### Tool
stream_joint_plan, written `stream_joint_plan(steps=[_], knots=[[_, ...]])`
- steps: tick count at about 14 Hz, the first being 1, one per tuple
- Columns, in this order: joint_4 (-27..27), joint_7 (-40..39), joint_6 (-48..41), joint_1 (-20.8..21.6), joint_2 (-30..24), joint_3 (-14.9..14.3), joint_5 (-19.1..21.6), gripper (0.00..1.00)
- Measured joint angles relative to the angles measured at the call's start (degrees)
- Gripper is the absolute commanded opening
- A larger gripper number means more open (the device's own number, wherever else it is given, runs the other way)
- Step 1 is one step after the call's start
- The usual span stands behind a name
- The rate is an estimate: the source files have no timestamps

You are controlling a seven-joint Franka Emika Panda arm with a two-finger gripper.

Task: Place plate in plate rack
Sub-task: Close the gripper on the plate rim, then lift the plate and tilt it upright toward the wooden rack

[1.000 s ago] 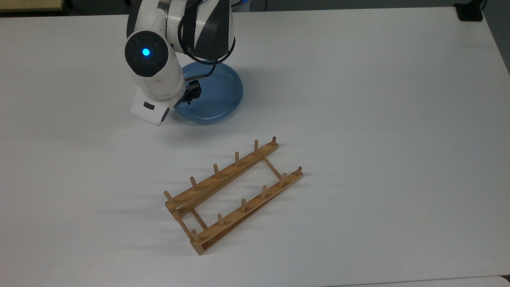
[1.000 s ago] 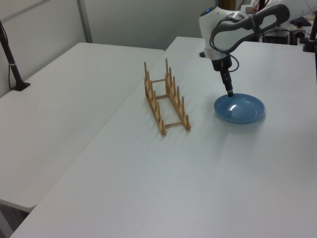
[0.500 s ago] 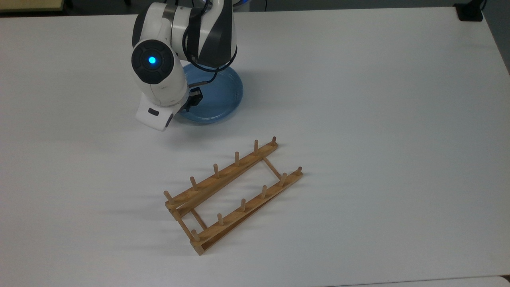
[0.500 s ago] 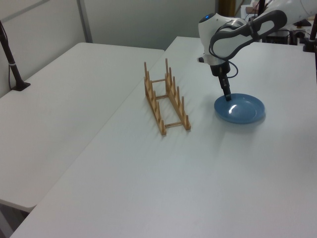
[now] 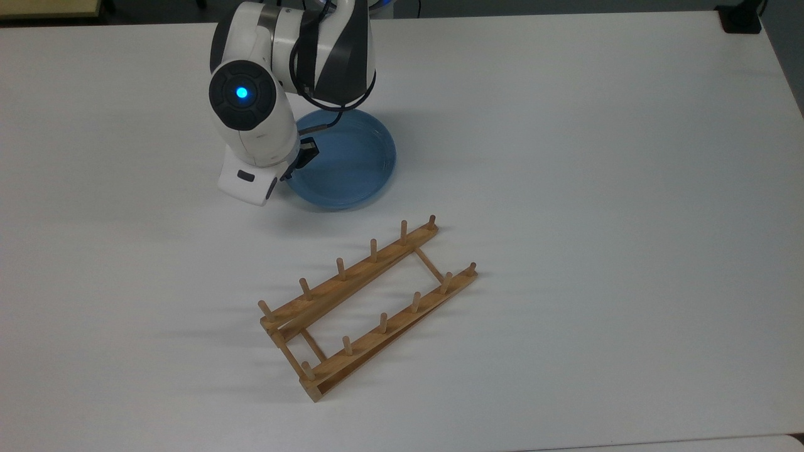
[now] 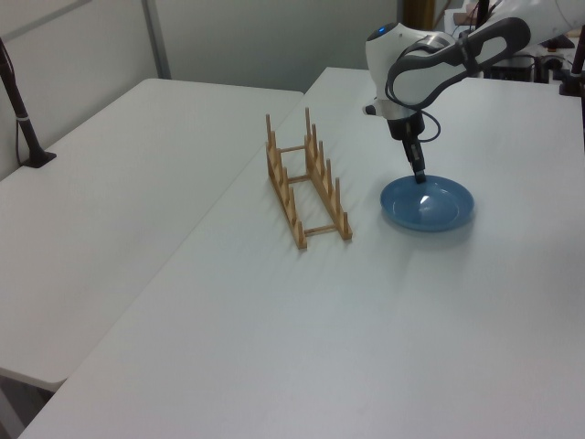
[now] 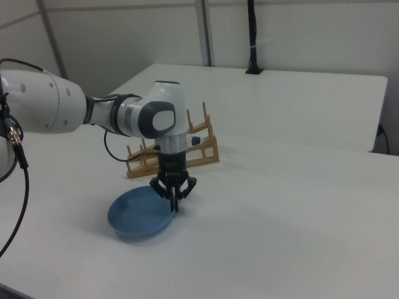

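The jaws [image 7: 174,203] pinch the rim of the plate [image 5: 348,163], which lies on the desk [image 5: 597,188] at 11 o'clock from the rack [image 5: 367,301] in the top view, near but apart from it.

Glossy light-blue plate [image 5: 352,164], one flat colour all over, with a pale sheen near its middle in the left view. At about five o'clock from it in the top view, the plate rack [image 5: 367,306] is light-brown wood, plain, a darker honey tone along the rails. The arm [image 5: 270,81] is white with black bands and a black round cap carrying a bright blue light; the gripper [image 7: 174,200] is black. Under it all, the table [image 5: 597,188] is plain white, unpatterned.
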Motion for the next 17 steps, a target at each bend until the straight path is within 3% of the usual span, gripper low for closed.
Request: stream_joint_plan(steps=[6,10,17], knots=[[0.80,-3.44,-1.69,-0.01,-1.45,-0.05,0.04,0.00],[3.21,-3.26,-1.69,-0.07,-5.73,-0.46,0.03,0.00],[10.34,7.27,-1.30,-0.10,-14.17,-0.77,-3.63,0.00]])
